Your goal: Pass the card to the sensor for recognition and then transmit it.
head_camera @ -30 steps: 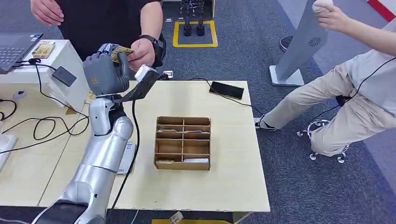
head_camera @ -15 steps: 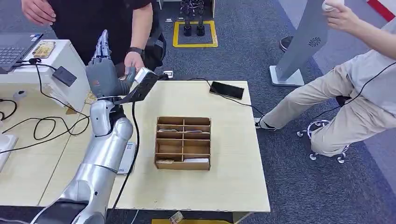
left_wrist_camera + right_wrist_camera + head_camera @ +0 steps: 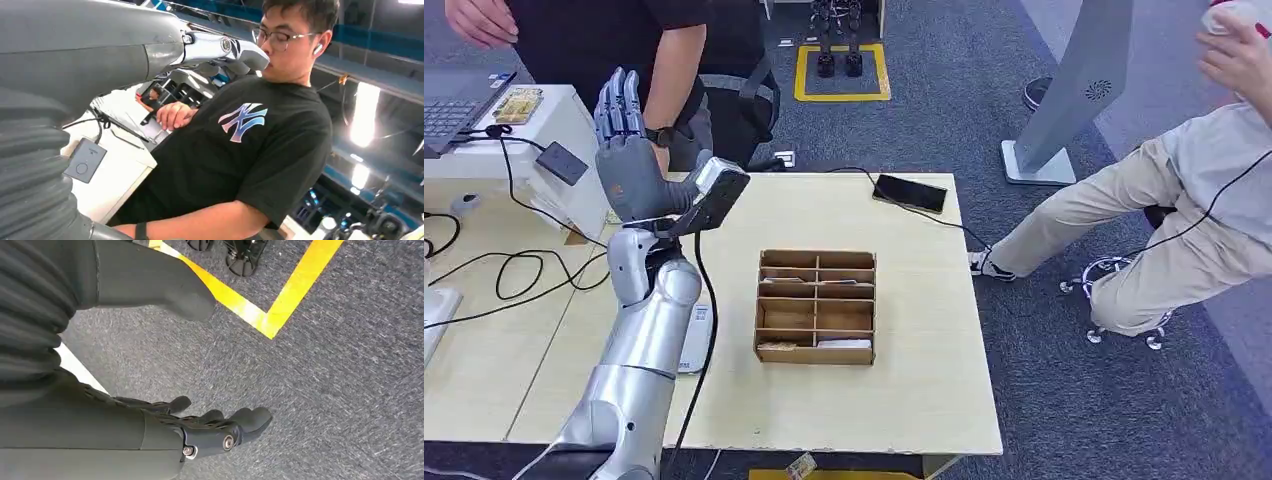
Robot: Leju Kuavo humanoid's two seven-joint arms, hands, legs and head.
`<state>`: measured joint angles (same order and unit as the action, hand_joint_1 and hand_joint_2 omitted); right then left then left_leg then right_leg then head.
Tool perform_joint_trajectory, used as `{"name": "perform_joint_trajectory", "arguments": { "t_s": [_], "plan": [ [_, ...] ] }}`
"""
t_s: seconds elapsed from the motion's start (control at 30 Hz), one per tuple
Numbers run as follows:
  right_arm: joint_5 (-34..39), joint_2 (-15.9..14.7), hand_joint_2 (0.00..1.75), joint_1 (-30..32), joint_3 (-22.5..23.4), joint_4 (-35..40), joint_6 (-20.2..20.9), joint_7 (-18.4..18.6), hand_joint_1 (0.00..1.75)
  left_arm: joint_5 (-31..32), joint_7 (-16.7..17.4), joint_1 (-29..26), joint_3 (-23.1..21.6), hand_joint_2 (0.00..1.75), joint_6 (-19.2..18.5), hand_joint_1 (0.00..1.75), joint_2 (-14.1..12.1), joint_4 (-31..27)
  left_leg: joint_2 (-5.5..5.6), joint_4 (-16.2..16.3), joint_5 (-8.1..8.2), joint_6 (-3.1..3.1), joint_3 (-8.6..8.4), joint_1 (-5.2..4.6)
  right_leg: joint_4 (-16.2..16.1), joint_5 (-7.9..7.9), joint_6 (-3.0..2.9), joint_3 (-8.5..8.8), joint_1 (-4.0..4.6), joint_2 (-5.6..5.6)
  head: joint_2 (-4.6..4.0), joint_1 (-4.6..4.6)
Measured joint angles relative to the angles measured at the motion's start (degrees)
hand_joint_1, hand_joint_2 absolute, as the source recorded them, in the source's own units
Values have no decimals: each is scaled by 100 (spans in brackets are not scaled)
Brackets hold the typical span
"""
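Left hand (image 3: pixel 629 150) is held up, fingers spread, nothing gripped, near the person (image 3: pixel 639 40) in black. Right hand (image 3: pixel 200 427) is seen loosely open, empty.

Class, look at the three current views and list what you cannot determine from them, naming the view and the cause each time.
- The card: not identifiable in the head view; the left hand is raised, its fingers extended.
- Contents of the cardboard organizer, head view: too small to identify.
- Laptop, head view: cut off by the picture's edge.
- Person in black, head view: cut off by the top edge.
- Right hand, right wrist view: hangs over carpet; only a strip of the table is in frame.
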<state>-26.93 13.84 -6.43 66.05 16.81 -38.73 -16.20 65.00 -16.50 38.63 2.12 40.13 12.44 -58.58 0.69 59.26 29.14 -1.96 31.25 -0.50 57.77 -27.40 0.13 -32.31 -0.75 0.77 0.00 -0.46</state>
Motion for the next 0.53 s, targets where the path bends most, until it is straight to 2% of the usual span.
{"name": "perform_joint_trajectory", "arguments": {
  "t_s": [0.1,0.33,0.4,0.53],
  "plan": [
    [13,-2,175,-2,0,0,-11,4,0,-79,-60,-87,96,175,0,0,39,-146,-1,0,0,0,0,0,0,0,0,0,0,1,0,0],
    [140,-4,175,-4,0,0,-28,-22,0,-1017,-692,-694,102,175,0,0,133,-950,-2,0,1,0,0,0,-1,0,0,0,0,1,0,0],
    [140,-4,175,4,11,9,-44,20,0,-1544,-910,-939,98,175,0,0,177,-1238,-5,0,2,0,-1,0,-1,-1,0,-1,0,3,0,2],
    [-116,-2,175,23,164,63,-77,63,0,-2871,-1637,-1517,92,175,0,0,249,-1786,-3,0,2,-1,0,0,-2,-3,2,-2,0,3,0,2]
  ]
}}
